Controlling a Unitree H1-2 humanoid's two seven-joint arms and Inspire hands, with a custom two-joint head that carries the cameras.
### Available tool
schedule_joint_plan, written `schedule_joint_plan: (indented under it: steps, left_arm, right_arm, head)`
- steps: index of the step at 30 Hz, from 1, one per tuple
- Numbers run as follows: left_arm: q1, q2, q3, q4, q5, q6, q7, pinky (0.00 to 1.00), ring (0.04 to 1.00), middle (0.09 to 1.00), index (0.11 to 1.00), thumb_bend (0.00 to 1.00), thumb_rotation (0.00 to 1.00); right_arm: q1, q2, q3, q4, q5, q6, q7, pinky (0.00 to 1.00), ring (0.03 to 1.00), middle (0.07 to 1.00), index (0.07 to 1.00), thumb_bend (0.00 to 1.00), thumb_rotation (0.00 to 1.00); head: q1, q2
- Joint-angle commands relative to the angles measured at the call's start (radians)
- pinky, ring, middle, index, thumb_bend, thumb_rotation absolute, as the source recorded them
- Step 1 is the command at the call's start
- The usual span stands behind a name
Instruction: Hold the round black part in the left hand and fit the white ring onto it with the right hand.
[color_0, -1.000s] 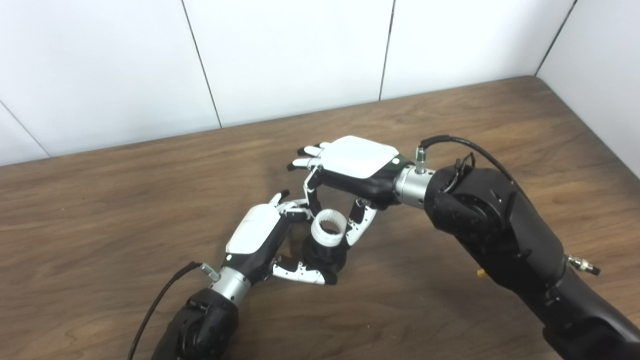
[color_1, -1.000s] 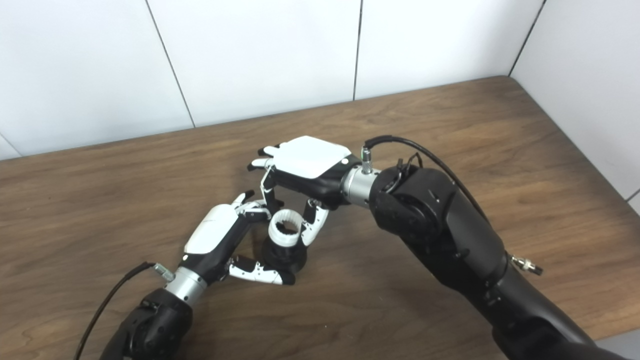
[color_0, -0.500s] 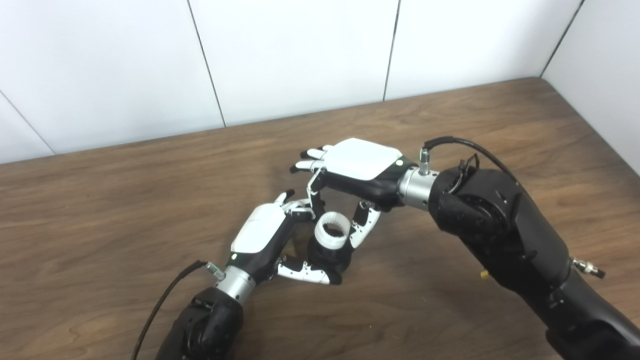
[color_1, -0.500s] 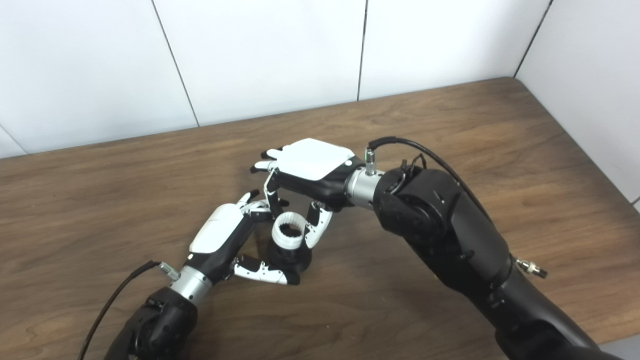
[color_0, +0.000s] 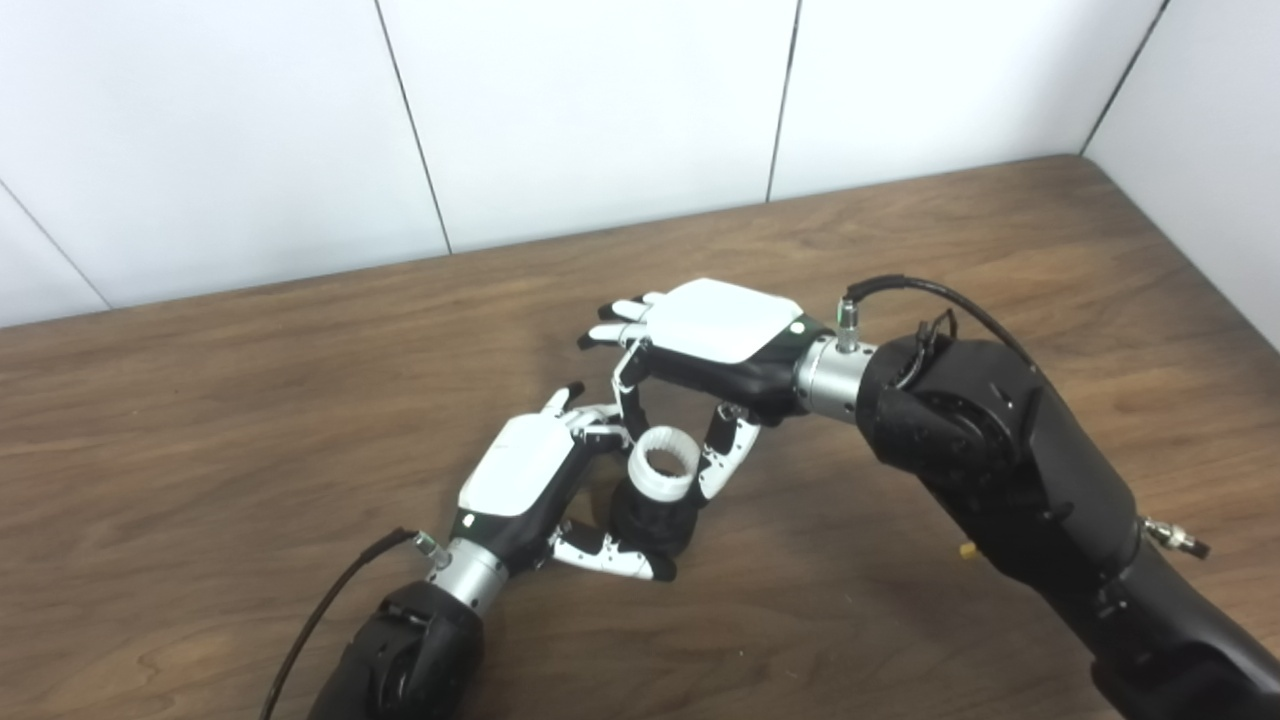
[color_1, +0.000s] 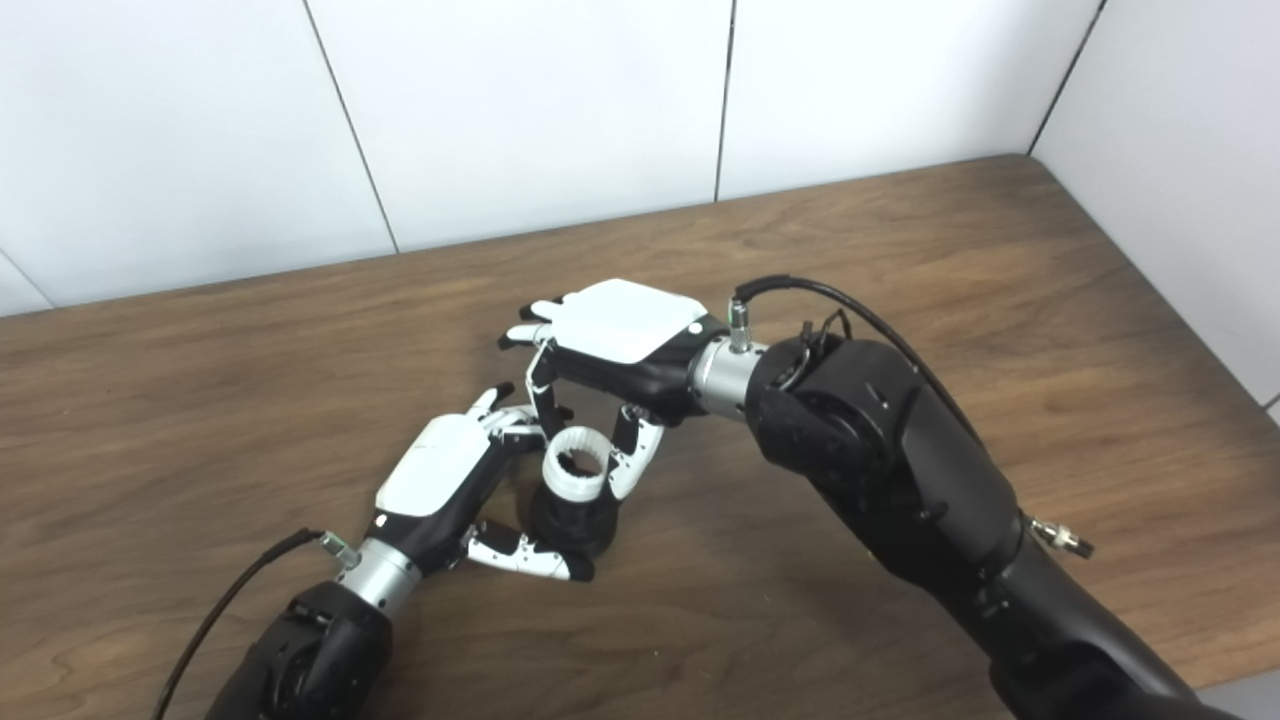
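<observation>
- Left eye view: a brown wooden table (color_0: 250, 400) fills the scene below white wall panels. The left hand (color_0: 520, 475) comes in from seven o'clock and is clenched around the round black part (color_0: 655, 522), thumb under it, near the picture's centre.
- The white ring (color_0: 662, 472) sits on top of the black part, tilted slightly toward twelve o'clock. The right hand (color_0: 715, 335), arriving from four o'clock, hovers palm-down above it, a finger and the thumb pinching the ring's sides.
- Compared with a second ago, the ring and both hands have barely shifted; the left hand has rolled a touch.
- Right eye view: the same cluster appears, with the ring's toothed inner wall (color_1: 578, 465) visible and dark inside.
- Judgement: the ring looks placed but perhaps not fully seated; a firm downward press seems the remaining step, and the tilt could jam it.
</observation>
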Motion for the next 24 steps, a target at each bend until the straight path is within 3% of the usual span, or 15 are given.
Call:
schedule_joint_plan:
  steps: [1, 24]
  left_arm:
    - [-0.032, -0.001, -0.003, -0.01, 0.01, -0.037, 0.045, 1.0, 0.855, 0.855, 0.479, 0.51, 0.05]
    - [-0.032, -0.005, -0.004, -0.017, 0.019, -0.033, 0.053, 1.0, 0.863, 0.869, 0.479, 0.51, 0.05]
  right_arm:
    - [-0.027, 0.0, -0.012, -0.039, 0.001, -0.02, -0.022, 1.0, 1.0, 0.946, 0.482, 0.52, 0.13]
    - [-0.006, 0.003, 0.007, -0.042, -0.016, -0.01, 0.0, 1.0, 1.0, 0.953, 0.483, 0.52, 0.14]
  head:
    - [-0.001, 0.0]
    - [0.002, 0.011]
